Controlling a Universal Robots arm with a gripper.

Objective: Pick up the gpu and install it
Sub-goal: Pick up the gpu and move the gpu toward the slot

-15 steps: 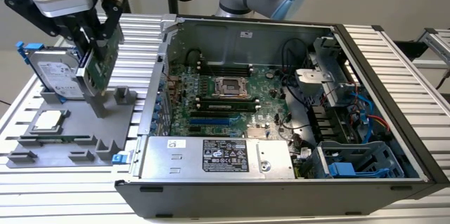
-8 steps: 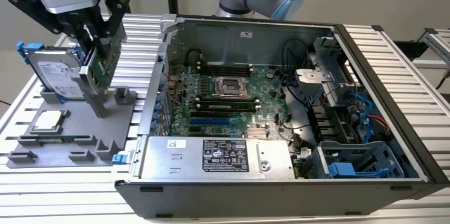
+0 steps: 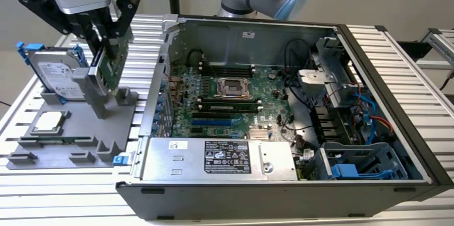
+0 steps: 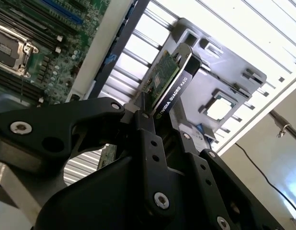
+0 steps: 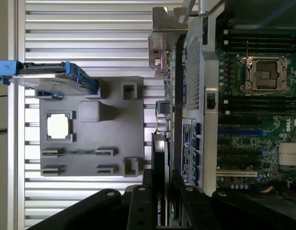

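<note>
The gpu (image 3: 112,58) stands on edge with its green board and black cooler between the fingers of my gripper (image 3: 106,29), which is shut on it. It hangs over the grey holder tray (image 3: 71,141), at the side nearest the open computer case (image 3: 284,183). Its silver bracket (image 5: 162,40) points away from the gripper (image 5: 162,199). In the second wrist view the gpu's black edge (image 4: 174,88) sticks out beyond the gripper (image 4: 165,132). The motherboard (image 3: 227,98) lies flat inside the case, with a blue slot (image 3: 212,122) near its front.
On the tray, a silver hard drive in a blue frame (image 3: 57,74) stands upright and a square processor chip (image 3: 48,121) lies flat. The case's metal side wall (image 3: 159,93) rises between tray and motherboard. The power supply (image 3: 220,158) and cables fill the case's front and right.
</note>
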